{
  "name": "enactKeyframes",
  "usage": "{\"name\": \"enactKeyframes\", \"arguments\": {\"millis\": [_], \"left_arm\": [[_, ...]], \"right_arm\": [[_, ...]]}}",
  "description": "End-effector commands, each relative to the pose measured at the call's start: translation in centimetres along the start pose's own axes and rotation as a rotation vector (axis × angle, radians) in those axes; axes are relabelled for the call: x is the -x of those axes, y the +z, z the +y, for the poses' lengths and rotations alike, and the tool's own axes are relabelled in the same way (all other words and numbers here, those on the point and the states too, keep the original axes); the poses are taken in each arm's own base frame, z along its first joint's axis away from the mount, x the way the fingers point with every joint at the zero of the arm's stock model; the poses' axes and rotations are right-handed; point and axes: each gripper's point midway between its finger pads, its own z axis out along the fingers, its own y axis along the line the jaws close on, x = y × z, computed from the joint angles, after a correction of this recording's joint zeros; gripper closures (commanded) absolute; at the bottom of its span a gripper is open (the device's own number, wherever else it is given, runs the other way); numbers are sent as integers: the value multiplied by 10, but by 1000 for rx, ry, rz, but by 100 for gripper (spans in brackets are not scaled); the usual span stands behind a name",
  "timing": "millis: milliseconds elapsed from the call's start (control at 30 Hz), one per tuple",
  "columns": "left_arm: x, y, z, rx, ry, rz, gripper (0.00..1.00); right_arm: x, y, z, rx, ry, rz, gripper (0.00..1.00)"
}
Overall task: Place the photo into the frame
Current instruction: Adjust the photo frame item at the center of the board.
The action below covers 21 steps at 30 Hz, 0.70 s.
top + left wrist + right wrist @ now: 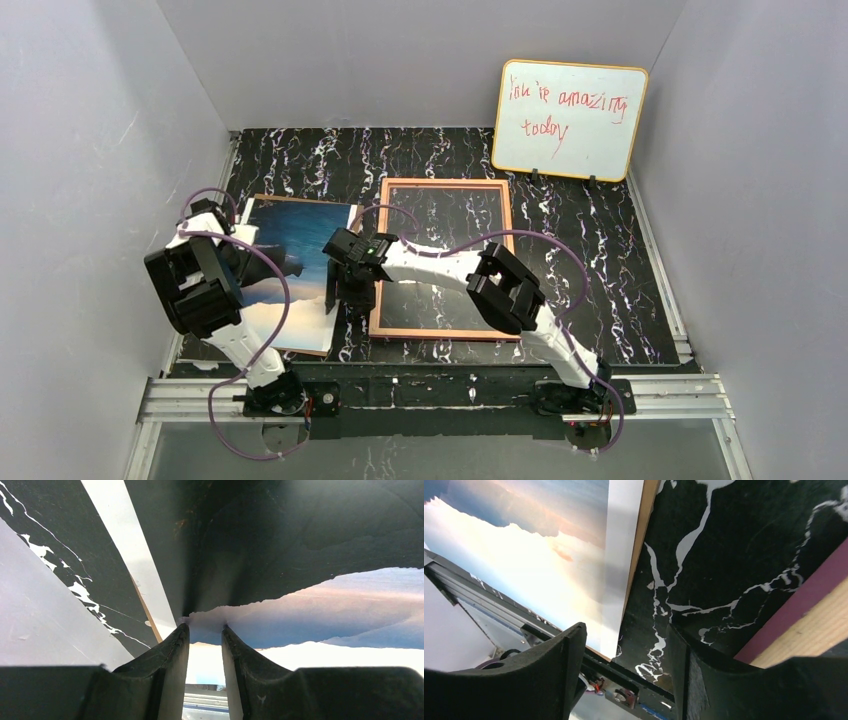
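Note:
The photo (305, 225) lies face up on the left of the table, on a brown board whose edge (640, 540) shows along its right side. The pink frame (445, 183) lies flat just to its right. My left gripper (288, 266) reaches down onto the photo (325, 610); its jaws (205, 627) stand a narrow gap apart with the tips at the print's surface and nothing between them. My right gripper (352, 298) hangs open (625, 627) over the bare strip of table between the photo (534, 555) and the frame (804, 605), near the photo's front right corner.
A yellow-edged whiteboard (568, 120) with red writing leans against the back wall at right. Grey walls close in both sides. The metal rail (430, 395) with the arm bases runs along the near edge of the black marbled table (600, 280).

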Motion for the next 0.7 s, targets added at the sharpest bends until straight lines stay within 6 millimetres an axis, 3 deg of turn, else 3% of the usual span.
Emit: {"name": "enactKeyframes", "arguments": {"millis": [0,200,667], "left_arm": [[-15,20,-17,-53,19,46,72],[-20,25,-27,-75,29,66,72],[-24,31,-34,-91,46,88,73]], "right_arm": [[-11,-11,23,78,60,32,33],[-14,-2,27,108,101,50,37],[-6,-2,38,187,146,13,52]]}}
